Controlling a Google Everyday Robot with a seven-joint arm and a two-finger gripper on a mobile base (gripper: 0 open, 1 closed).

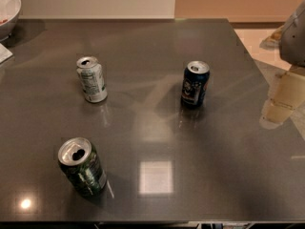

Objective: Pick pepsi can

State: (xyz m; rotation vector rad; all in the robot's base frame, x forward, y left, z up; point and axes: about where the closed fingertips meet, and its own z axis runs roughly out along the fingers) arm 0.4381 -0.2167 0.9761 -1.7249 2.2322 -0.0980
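While the pepsi can [195, 83] stands upright on the grey table [152, 142], the gripper [282, 99] hangs well to its right at the frame's edge, apart from every can. It is fully open. A white-and-green can [92, 79] sits left of the pepsi can, a dark green can [82, 167] front-left. Best to come in from the right at mid-height, bracketing the body squarely before closing.

Dim, warm light; the glossy counter [152, 46] carries a square glare patch and a small bright spot; the claw [295, 32] looms grey at the right edge.
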